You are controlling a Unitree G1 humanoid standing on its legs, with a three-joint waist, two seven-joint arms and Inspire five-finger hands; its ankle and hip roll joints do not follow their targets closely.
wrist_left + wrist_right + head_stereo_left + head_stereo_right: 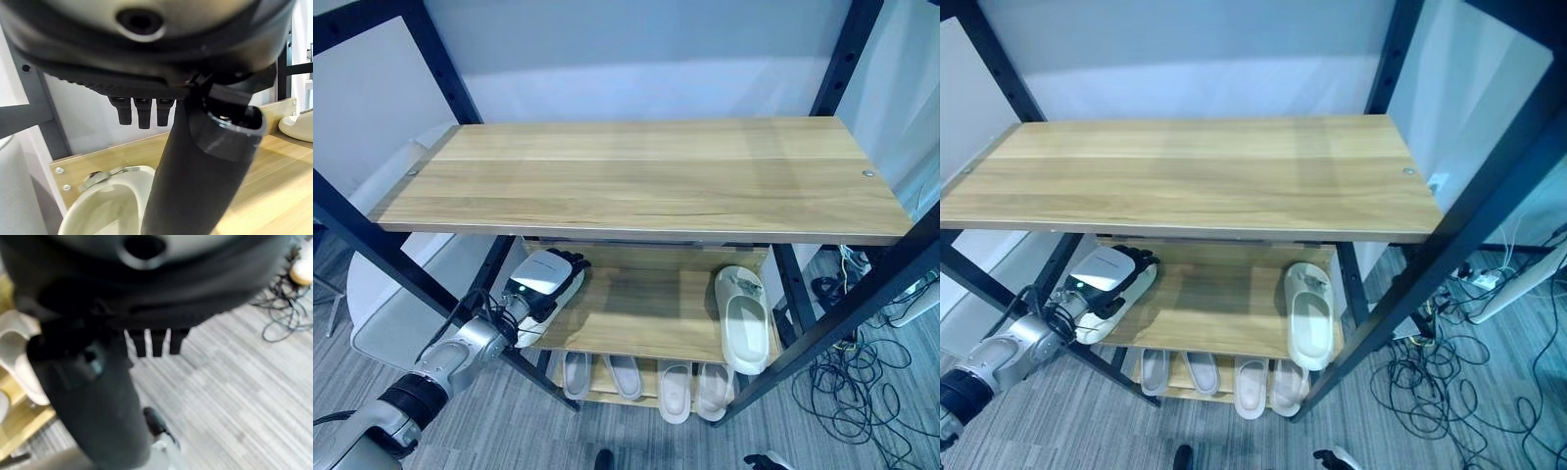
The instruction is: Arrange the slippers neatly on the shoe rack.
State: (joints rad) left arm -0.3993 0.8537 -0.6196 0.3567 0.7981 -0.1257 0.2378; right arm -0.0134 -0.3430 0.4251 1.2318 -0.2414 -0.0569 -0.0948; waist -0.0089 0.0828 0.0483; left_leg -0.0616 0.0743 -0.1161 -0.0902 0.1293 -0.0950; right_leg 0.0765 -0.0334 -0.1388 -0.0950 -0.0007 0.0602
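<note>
The left robot hand [546, 279] reaches under the top shelf [646, 176] to the middle shelf's [636, 313] left edge, above a slipper [105, 205]; the wrist view shows its fingers [143, 111] straight, holding nothing. A second slipper [742, 318] lies at that shelf's right edge, with two pairs [646, 380] on the bottom shelf. The right robot hand [98, 382] hangs open over the floor [234, 396].

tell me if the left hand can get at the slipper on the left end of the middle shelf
Probably yes: the left hand is already over that slipper on the middle shelf, under the top board, with nothing between them.
</note>
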